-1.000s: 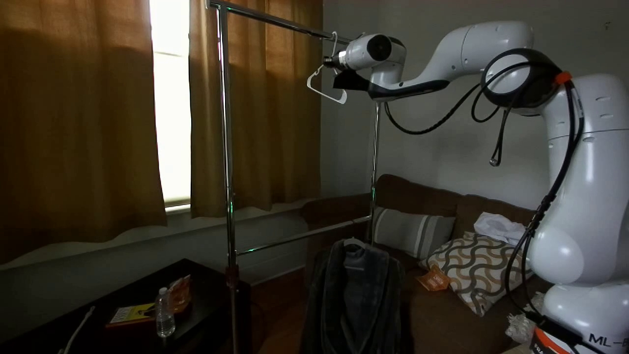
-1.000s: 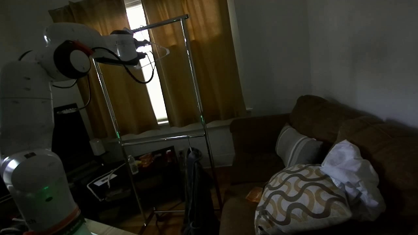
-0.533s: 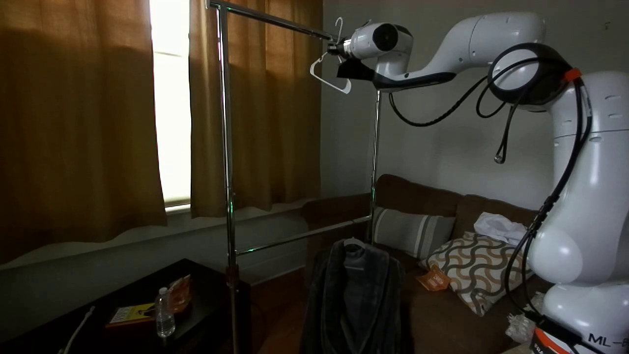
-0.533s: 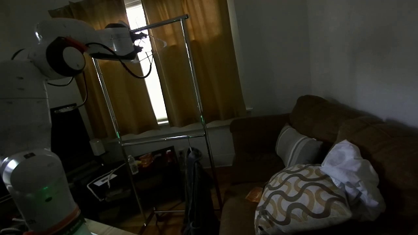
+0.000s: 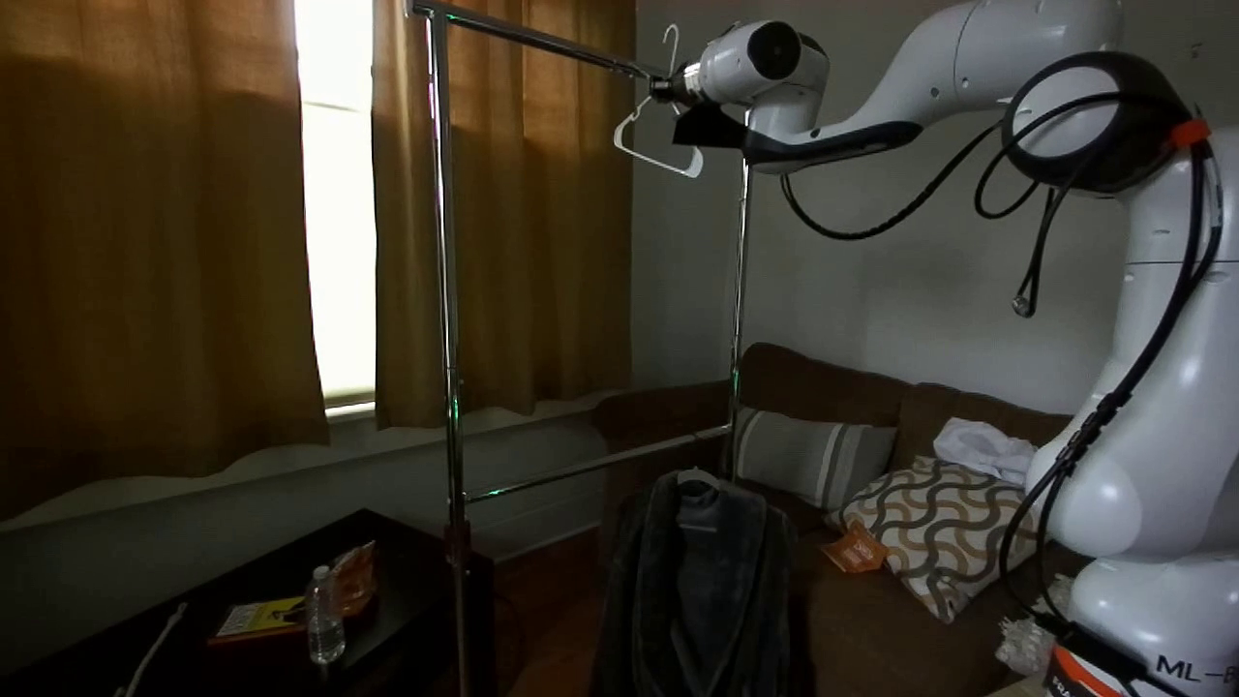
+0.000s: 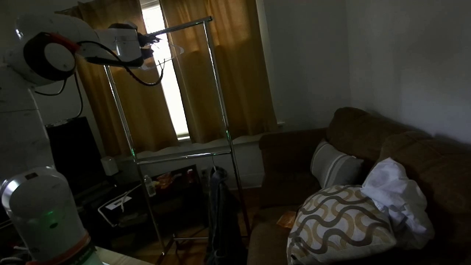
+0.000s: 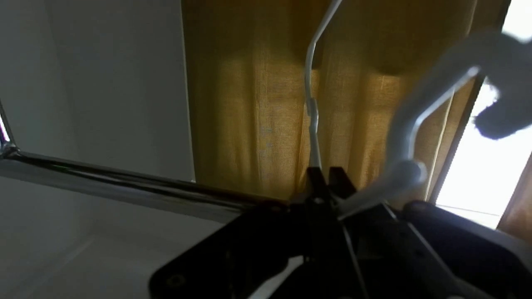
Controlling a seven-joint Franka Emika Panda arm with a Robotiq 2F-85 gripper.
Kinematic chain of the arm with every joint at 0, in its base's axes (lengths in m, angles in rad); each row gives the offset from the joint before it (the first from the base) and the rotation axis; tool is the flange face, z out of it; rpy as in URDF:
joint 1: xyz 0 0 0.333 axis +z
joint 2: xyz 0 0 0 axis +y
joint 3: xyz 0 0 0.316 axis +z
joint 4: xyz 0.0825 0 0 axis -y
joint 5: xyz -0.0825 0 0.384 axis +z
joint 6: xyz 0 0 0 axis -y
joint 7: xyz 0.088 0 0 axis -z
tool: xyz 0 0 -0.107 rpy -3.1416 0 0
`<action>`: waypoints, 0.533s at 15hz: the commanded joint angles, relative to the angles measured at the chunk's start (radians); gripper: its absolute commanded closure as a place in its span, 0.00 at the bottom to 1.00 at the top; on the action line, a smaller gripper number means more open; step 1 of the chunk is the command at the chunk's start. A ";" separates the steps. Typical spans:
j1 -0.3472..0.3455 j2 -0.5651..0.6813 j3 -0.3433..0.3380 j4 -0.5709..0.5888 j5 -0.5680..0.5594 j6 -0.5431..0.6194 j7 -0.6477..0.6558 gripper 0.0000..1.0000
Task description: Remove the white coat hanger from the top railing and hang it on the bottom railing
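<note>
The white jointed robot arm [image 5: 1191, 387] extends from the right in an exterior view and carries the black two-finger gripper [image 7: 327, 174] at about the height of the top railing [image 5: 542, 41], a thin horizontal bar of grey metal. The jaws are narrow and hold the thin white triangular coat hanger [image 5: 660, 163] just below its upright hook. In an exterior view, the hanger body hangs below the gripper, near the right end of the top railing; the tip of the hook appears higher than the bar. In the wrist view, a blurred, curved part of the hanger lies to the right of the gripper, and the top railing enters from the left. Contact between hanger and top railing cannot be determined.

The bottom railing [image 6: 184, 157], a thin horizontal crossbar of grey metal, spans the tall metal garment rack [image 6: 217, 81] at about mid-height, well below the hanger. A long dark grey fabric garment [image 6: 220, 213] hangs from it, near its right end.

A brown upholstered sofa [image 6: 294, 151] stands to the right of the rack and bears a grey striped pillow [image 6: 333, 163] and a pale wave-patterned cushion [image 6: 338, 224]. In an exterior view, a dark table [image 5: 416, 571] at the left bears a clear plastic bottle [image 5: 325, 620]. Ochre fabric curtains [image 5: 542, 290] hang on the far side.
</note>
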 commanded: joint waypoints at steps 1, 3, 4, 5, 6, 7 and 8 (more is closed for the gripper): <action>-0.026 -0.133 -0.014 -0.200 0.199 0.019 -0.146 0.98; -0.017 -0.168 -0.020 -0.261 0.307 0.017 -0.230 0.98; -0.010 -0.181 -0.023 -0.285 0.363 0.011 -0.280 0.98; -0.004 -0.197 -0.028 -0.312 0.415 0.014 -0.315 0.98; 0.004 -0.210 -0.032 -0.333 0.468 0.008 -0.362 0.98; 0.014 -0.222 -0.036 -0.355 0.524 0.005 -0.404 0.98; 0.025 -0.238 -0.042 -0.381 0.576 -0.004 -0.446 0.98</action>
